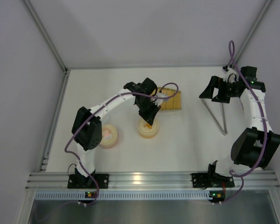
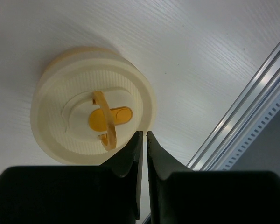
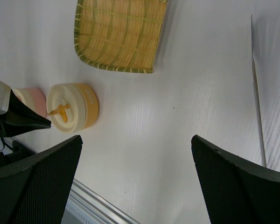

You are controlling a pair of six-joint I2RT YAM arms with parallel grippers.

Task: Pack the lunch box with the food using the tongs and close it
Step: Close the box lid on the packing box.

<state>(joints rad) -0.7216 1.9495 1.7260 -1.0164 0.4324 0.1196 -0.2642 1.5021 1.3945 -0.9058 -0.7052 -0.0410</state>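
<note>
Yellow box: the round yellow plastic lunch box [image 1: 148, 129] sits on the white table [image 1: 186, 140], with its cream lid [image 2: 84, 116] on top. The lid's small orange handle [image 2: 107, 119] stands up.
Pink box: a second round box, pink with a cream lid [image 1: 108, 135], sits just to the left of the yellow one.
Tray: a flat woven bamboo tray [image 3: 119, 35] lies past the boxes. I see no food on it.
Tongs: long thin metal tongs [image 1: 214, 112] lie on the table by the right arm, spread in a V. Nothing holds them.
Left hand: the left gripper [image 2: 143, 140] hangs right over the yellow box, near the lid's edge. Its two black fingers are pressed together with nothing between them. I think it is there because of the lid.
Right hand: the right gripper [image 3: 135, 154] is up above the table with its fingers spread wide, holding nothing. It waits next to the tongs.
Job: the lid is on, so I cannot see inside. This could be a shut, packed box or one waiting to be opened.
Count: two boxes, one tray, one pair of tongs, two arms.
</note>
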